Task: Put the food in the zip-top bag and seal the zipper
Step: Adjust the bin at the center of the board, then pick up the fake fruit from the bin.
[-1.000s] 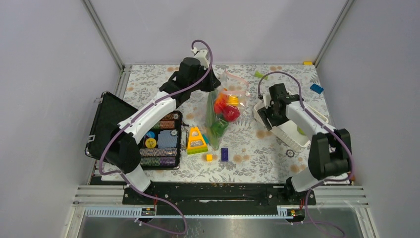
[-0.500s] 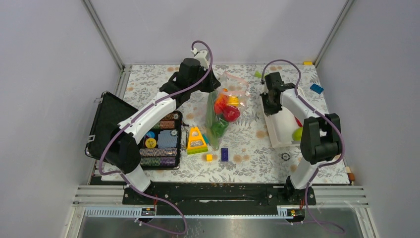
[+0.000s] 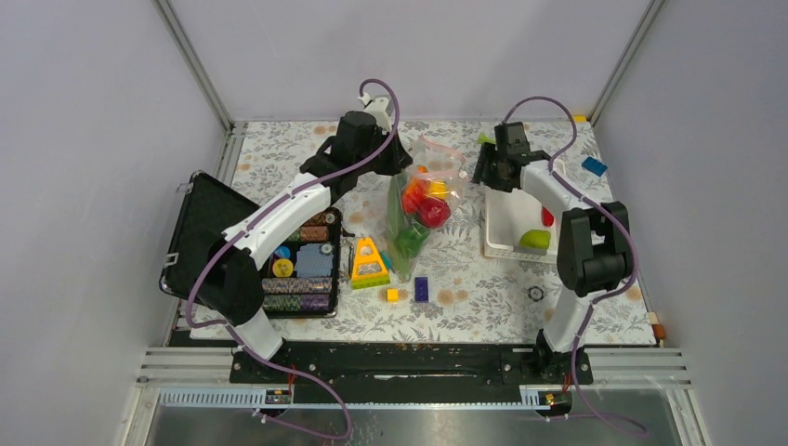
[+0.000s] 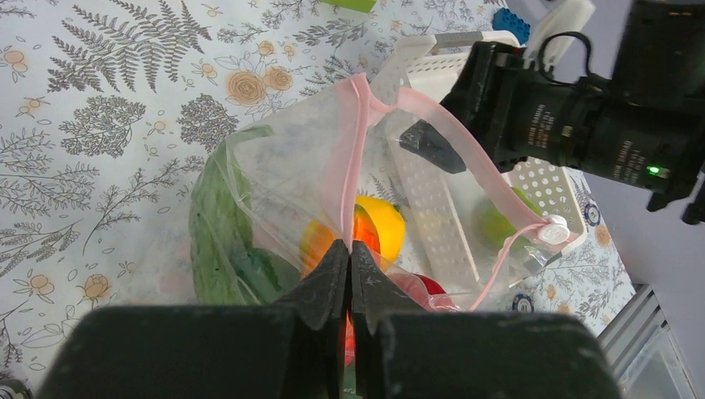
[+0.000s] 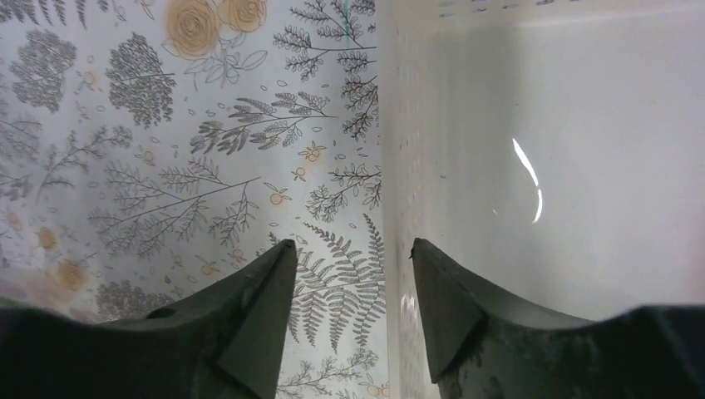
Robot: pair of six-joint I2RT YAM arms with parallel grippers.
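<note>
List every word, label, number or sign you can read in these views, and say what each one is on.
No text here can be read.
White print on the right arm's black wrist housing, in the left wrist view: too small and blurred to read.
Markings on the chips in the black case: too small to read.
Patch on the yellow triangular toy: too small to tell whether it bears any text.

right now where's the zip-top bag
In the top view the zip-top bag sits mid-table toward the far edge, between the yellow triangular toy on its left and the white basket on its right. The left hand pinches its zipper.
</note>
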